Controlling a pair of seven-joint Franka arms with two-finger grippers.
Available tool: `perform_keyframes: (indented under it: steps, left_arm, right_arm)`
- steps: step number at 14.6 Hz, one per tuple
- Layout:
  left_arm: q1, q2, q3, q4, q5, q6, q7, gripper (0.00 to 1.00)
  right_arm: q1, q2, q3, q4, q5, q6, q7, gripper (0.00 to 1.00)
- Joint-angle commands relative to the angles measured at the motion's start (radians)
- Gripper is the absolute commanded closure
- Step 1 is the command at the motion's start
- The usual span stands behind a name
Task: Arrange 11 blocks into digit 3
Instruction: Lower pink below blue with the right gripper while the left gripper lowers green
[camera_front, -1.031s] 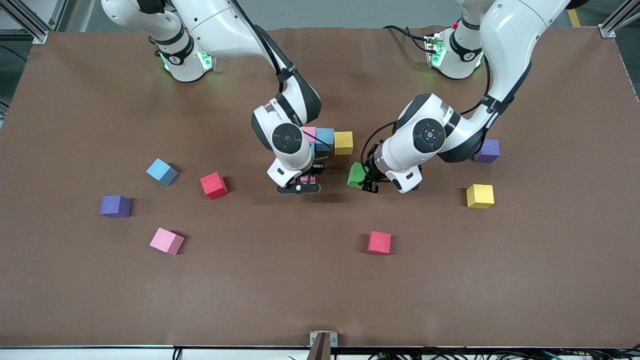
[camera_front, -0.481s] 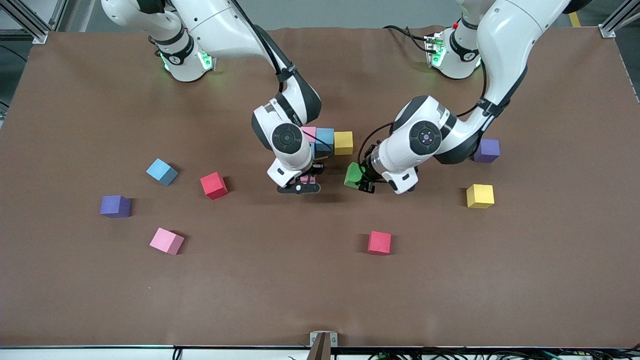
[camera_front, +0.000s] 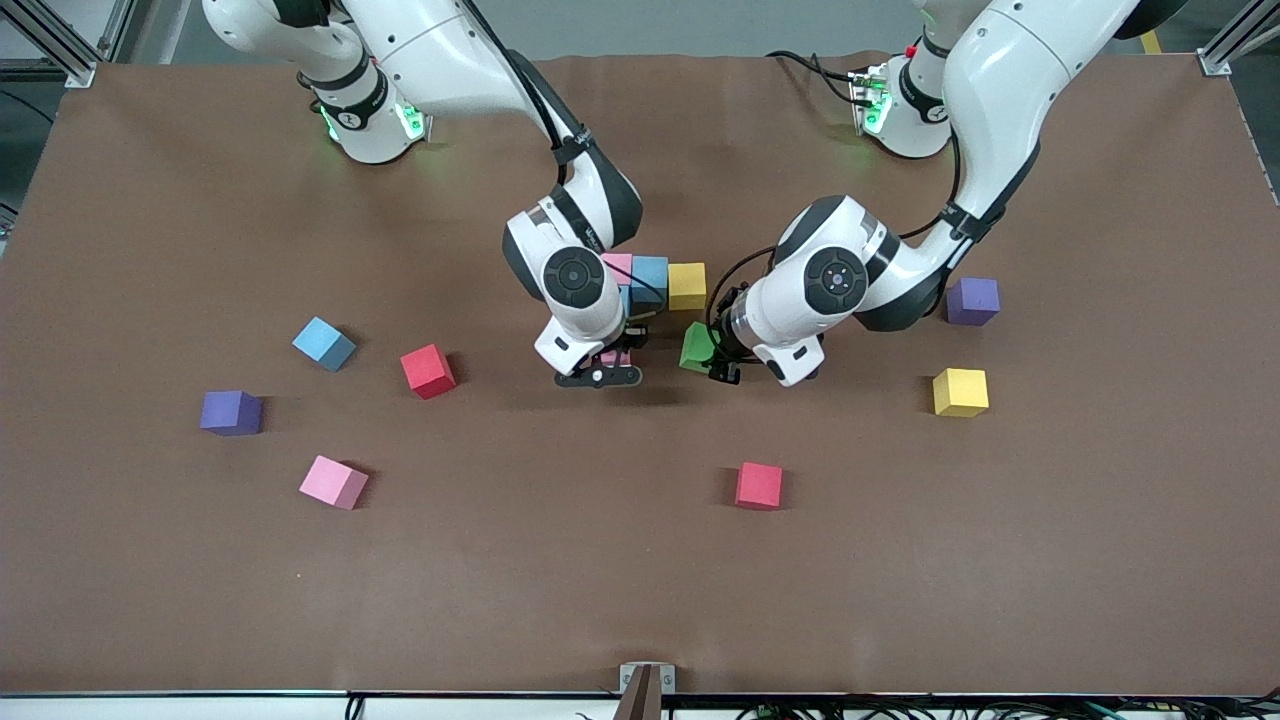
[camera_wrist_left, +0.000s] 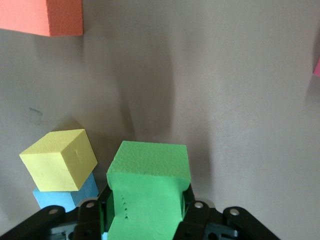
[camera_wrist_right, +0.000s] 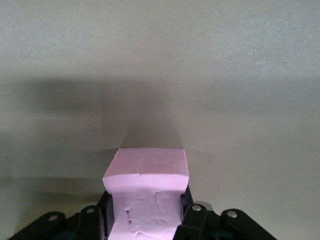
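While the left gripper (camera_front: 722, 362) pinches a green block (camera_front: 697, 346) at frame centre, the right gripper (camera_front: 606, 366) squeezes a pink block (camera_wrist_right: 146, 187) beside it, over the brown counter (camera_front: 560, 560)

Two purple cubes (camera_front: 231, 412) (camera_front: 973, 301); brown mat (camera_front: 560, 560).

Colours on the brown table (camera_front: 640, 600): the row in the middle goes pink cube (camera_front: 618, 266), light blue cube (camera_front: 650, 276), yellow cube (camera_front: 687, 285). A bright green cube (camera_wrist_left: 147, 192) and a pale pink cube (camera_wrist_right: 146, 192) sit in black fingers. Loose ones: light blue (camera_front: 323, 343), red (camera_front: 427, 370), pink (camera_front: 334, 482), another red (camera_front: 759, 485), yellow (camera_front: 960, 391), plus two purple cubes (camera_front: 231, 412) (camera_front: 973, 301). There's an orange cube (camera_wrist_left: 42, 16) too. Arms are white with black joints.
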Motion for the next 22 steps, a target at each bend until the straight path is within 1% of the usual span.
perform_keyframes:
  steps: [1, 11, 12, 13, 14, 17, 20, 22]
  left_arm:
    - [-0.01, 0.006, 0.005, 0.015, 0.0, 0.003, -0.029, 0.71]
    - [-0.009, 0.012, 0.005, 0.015, 0.001, 0.003, 0.0, 0.69]
    - [-0.009, 0.012, 0.005, 0.015, 0.001, 0.003, 0.0, 0.69]
    - [-0.009, 0.012, 0.005, 0.015, 0.001, 0.001, 0.0, 0.7]
    - [-0.009, 0.012, 0.005, 0.015, 0.001, 0.001, 0.002, 0.7]
    - [-0.01, 0.012, 0.005, 0.015, 0.001, 0.001, 0.002, 0.7]
    - [-0.01, 0.013, 0.005, 0.018, 0.001, 0.001, 0.0, 0.7]
    - [-0.01, 0.013, 0.005, 0.021, 0.001, 0.001, 0.0, 0.7]
  right_arm:
    - [0.0, -0.012, -0.004, -0.042, 0.009, 0.012, -0.025, 0.71]
    - [-0.002, -0.015, -0.004, -0.044, 0.009, -0.016, -0.023, 0.7]
    - [0.0, -0.015, -0.004, -0.044, 0.009, -0.016, -0.023, 0.63]
    - [0.001, -0.015, -0.004, -0.047, 0.009, -0.016, -0.011, 0.25]
    - [0.0, -0.015, -0.004, -0.047, 0.01, -0.016, -0.007, 0.0]
    - [0.0, -0.026, -0.004, -0.041, 0.012, -0.032, -0.005, 0.0]
    - [-0.002, -0.087, -0.005, -0.028, 0.016, -0.1, -0.003, 0.0]
    - [-0.02, -0.13, -0.01, 0.004, 0.015, -0.161, 0.033, 0.0]
